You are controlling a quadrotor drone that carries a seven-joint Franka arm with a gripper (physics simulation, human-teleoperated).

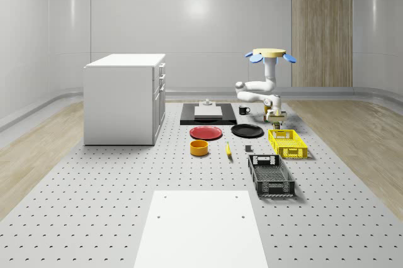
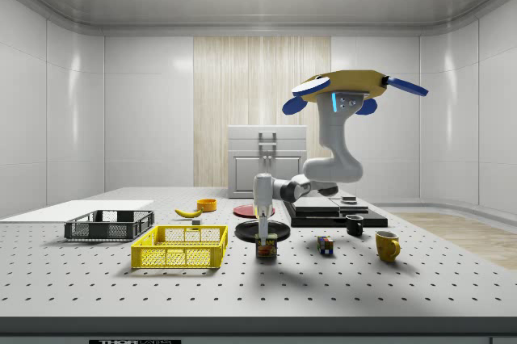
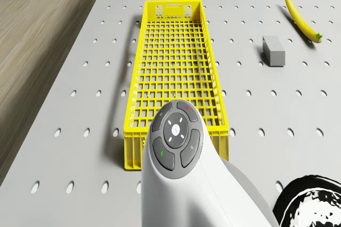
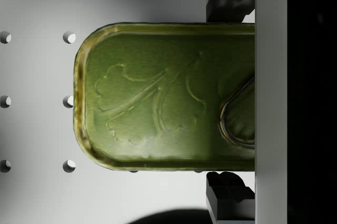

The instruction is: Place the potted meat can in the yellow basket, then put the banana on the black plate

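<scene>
The drone [image 2: 351, 86] hovers above the perforated grey table [image 2: 420, 279]. Its gripper [image 2: 266, 235] is lowered at centre of the side view, its pads [image 4: 227, 195] set against both long sides of the green-lidded potted meat can [image 4: 168, 95], just right of the yellow mesh basket [image 2: 179, 247]. The yellow banana [image 3: 301, 18] lies near the upper right of the drone view, apart from the round black plate [image 1: 247, 131].

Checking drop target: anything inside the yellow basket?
Nothing seen inside the basket: the drone view shows bare mesh floor along most of it. The arm covers its near end, so that part is unseen. The can sits on the table beside it, under the tool.
</scene>
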